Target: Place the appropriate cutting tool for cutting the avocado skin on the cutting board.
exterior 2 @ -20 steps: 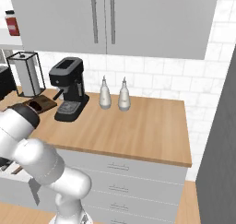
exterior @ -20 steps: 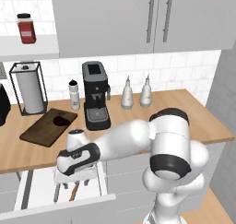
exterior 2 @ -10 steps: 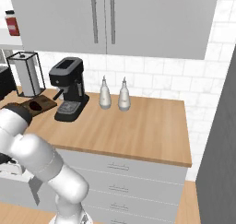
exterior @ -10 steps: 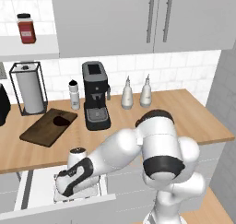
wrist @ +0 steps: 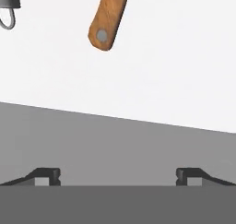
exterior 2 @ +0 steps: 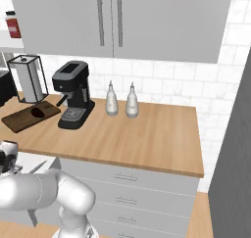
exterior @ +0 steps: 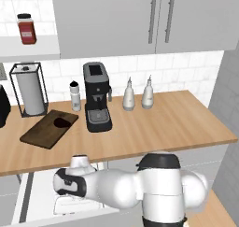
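We see gripper [wrist: 118,174] wide open and empty inside the open drawer [exterior: 28,205], knife handle [wrist: 108,18] ahead of fingertips, well apart, avocado [exterior: 60,122] on cutting board [exterior: 44,132] left of coffee machine [exterior: 96,96].

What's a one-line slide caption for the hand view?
Open gripper looks into a white drawer; the knife's wooden handle lies ahead, a grey metal tool at the corner.
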Tool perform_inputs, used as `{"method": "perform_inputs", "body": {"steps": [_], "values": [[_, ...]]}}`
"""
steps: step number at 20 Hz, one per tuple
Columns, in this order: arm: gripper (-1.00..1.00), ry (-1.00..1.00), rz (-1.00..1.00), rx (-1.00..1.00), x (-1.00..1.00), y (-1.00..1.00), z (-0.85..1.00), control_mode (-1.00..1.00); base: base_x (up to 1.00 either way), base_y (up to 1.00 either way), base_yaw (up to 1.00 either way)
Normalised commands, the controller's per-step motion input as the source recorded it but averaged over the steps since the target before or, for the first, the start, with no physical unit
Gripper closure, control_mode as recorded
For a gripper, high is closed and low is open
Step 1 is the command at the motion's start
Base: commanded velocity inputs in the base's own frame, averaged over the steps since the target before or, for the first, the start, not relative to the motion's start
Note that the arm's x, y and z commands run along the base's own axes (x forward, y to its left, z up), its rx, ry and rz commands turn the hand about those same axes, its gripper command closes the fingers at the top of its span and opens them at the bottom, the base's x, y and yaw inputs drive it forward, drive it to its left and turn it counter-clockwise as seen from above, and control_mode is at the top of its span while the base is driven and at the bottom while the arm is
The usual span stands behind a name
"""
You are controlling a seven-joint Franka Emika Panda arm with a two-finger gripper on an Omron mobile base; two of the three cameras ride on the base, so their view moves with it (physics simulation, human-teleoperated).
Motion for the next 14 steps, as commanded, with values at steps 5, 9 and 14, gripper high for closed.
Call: {"method": "perform_inputs", "body": {"steps": [5,9,14], "values": [[-1.00,0.32,0.00,0.00,-0.87,0.00,0.08,-1.00,0.00,0.00,0.00],[-1.00,0.06,0.00,-0.02,-0.30,0.04,0.30,-1.00,0.00,0.00,0.00],[-1.00,0.00,0.00,-0.06,0.71,0.27,0.36,-1.00,0.00,0.00,0.00]]}}
